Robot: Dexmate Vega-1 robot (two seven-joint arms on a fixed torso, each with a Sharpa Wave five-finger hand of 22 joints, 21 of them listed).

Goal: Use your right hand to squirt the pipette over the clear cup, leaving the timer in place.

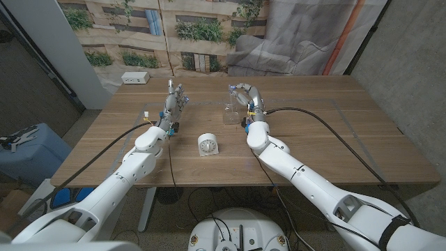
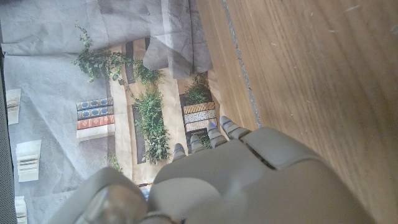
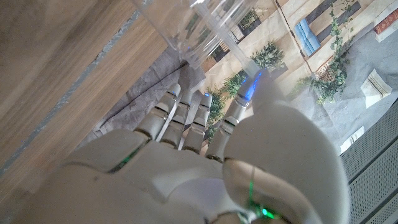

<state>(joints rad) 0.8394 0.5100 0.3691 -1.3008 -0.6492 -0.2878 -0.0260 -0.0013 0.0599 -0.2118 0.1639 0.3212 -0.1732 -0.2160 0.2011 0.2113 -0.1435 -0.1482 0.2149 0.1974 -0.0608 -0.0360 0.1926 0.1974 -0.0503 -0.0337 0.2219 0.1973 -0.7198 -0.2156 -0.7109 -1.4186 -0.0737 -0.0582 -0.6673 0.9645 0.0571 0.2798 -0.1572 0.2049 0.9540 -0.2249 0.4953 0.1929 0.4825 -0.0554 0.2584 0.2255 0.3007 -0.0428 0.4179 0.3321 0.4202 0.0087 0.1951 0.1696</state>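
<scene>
The clear cup (image 1: 228, 113), light and easy to tip, stands at the frame's upper middle, where the right hand (image 1: 245, 96) pinches a soft-bulbed pipette (image 3: 239, 51) beside it, left hand (image 1: 174, 101) open.

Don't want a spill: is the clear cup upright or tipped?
Upright: the clear cup stands on the table, mouth up, beside the right hand.

A wooden counter (image 1: 334, 139) stands before a printed backdrop (image 1: 174, 28) of plants and bookshelves. Grey cloth (image 1: 293, 35) is draped at the back right beside a bare concrete wall (image 1: 411, 63). A blue bin (image 1: 28, 150) sits on the floor at left.
</scene>
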